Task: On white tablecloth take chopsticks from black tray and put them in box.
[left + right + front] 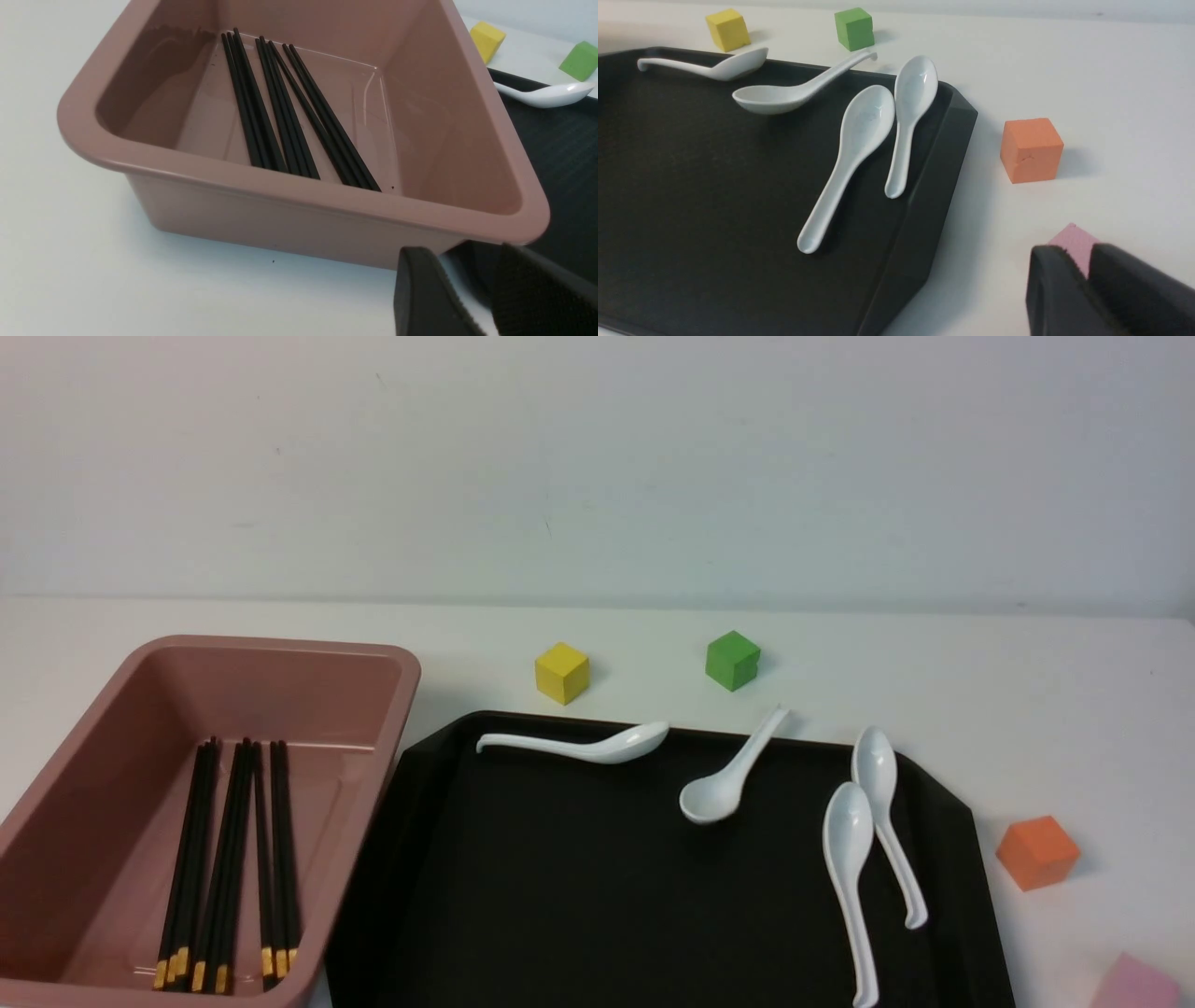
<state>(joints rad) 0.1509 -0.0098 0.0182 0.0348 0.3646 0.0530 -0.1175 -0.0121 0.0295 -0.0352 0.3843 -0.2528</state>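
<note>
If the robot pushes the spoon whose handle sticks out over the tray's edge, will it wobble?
Probably. That spoon rests its handle on the black tray rim, so it may rock or slide off. It looks glossy, likely slippery to pinch. Its rounded bowl would probably pivot rather than roll far.

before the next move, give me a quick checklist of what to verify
1. Chopsticks all in the box: ok, lying flat on its floor.
2. Black tray free of chopsticks: ok, only four white spoons in view.
3. Left end effector empty: ok, nothing between the fingers.
4. Right end effector empty: ok, pink cube sits behind it.
5. Box upright on the white tablecloth: ok.
</note>
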